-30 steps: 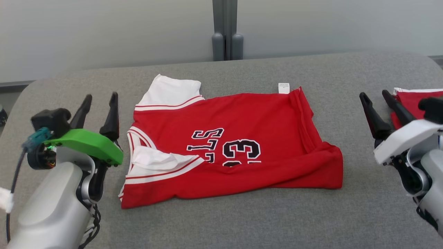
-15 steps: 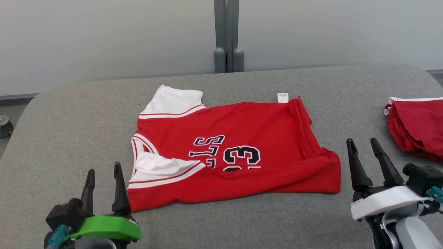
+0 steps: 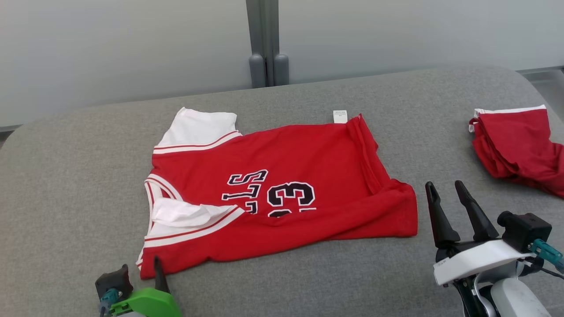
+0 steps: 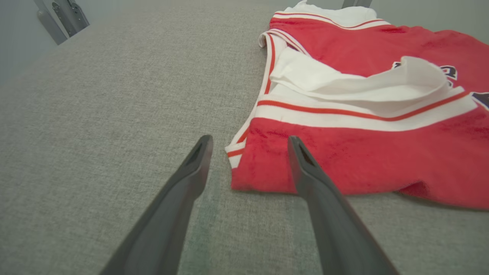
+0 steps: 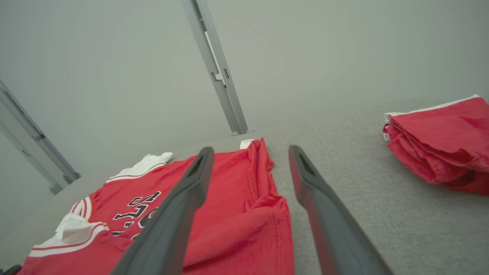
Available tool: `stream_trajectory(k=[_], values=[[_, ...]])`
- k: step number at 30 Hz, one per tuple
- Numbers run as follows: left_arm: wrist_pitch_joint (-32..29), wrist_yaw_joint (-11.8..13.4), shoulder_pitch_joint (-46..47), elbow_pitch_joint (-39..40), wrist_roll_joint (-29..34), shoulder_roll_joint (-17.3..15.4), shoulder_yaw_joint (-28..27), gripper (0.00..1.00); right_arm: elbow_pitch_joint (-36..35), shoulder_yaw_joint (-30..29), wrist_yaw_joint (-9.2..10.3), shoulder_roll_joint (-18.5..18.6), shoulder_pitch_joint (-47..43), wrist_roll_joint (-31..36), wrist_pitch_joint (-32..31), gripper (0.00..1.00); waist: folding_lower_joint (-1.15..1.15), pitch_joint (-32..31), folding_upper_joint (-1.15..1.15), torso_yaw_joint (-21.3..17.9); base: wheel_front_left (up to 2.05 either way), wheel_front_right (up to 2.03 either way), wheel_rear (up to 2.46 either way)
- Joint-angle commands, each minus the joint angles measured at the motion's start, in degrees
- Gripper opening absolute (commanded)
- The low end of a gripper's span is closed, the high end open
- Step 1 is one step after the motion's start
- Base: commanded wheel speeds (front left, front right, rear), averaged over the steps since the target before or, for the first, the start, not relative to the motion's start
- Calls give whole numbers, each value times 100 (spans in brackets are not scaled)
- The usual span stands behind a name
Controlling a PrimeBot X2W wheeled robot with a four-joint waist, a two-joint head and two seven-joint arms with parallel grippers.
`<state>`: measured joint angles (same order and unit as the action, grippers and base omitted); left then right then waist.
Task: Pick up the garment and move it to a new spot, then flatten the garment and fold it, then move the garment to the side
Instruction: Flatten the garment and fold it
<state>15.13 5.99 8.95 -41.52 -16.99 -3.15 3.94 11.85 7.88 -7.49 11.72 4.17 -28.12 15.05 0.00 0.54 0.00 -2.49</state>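
Largely cut-off left end effector (image 3: pixel 137 274)

My left hand (image 4: pixel 249 140) now sits lower, at the red jersey's (image 3: pixel 308 163) near corner instead of beside its collar. My right hand (image 3: pixel 444 185) now stands lower and further in, near the hem.

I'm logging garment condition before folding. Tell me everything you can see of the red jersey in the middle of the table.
The red jersey looks like soft knit, with white, red-striped trim at neck and armholes and black, white-edged letters and numerals. It lies partly folded and wrinkled on the grey padded table, neck toward the robot's left, a white tag at its far edge. The open left gripper stands by its near corner.
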Motion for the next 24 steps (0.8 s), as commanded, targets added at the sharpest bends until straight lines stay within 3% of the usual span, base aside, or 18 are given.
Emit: stream_trajectory(k=[1, 6, 11, 12, 13, 14, 18, 24], values=[[-1, 75, 164, -140, -24, -46, -82, 100, -1, 36, 0, 48, 121, -27, 15, 100, 0, 87, 0, -104, 0, 0, 0], [-1, 215, 408, -683, -42, -103, -215, 100, 0, 128, 0, 75, 198, -165, 15, 100, 0, 165, 0, -210, 0, 0, 0], [-41, 11, 514, -1271, -87, -68, -100, 100, 29, 254, 0, 145, 222, -219, 15, 100, 0, 187, 0, -223, 0, 0, 0], [-40, -29, 539, -1340, -113, -60, -95, 71, 39, 253, 0, 149, 221, -225, 15, 100, 0, 185, 0, -215, 0, 0, 0], [-37, -94, 577, -1393, -130, -48, -71, 29, 63, 239, 0, 156, 219, -229, 15, 100, 0, 181, 0, -193, 0, 0, 0], [-32, -139, 612, -1409, -127, -39, -47, 0, 100, 230, 0, 162, 212, -227, 15, 100, 0, 177, 0, -165, 0, 0, 0], [-9, -289, 747, -1121, -114, -51, -28, 0, 518, 179, 0, 174, 211, -134, -6, 100, 0, 161, 0, 5, 0, 0, 0], [-3, -406, 519, -75, 30, -10, -29, 0, 1382, 175, 0, -11, 451, -187, -350, 100, 0, 162, 0, 313, 0, 0, 0]])
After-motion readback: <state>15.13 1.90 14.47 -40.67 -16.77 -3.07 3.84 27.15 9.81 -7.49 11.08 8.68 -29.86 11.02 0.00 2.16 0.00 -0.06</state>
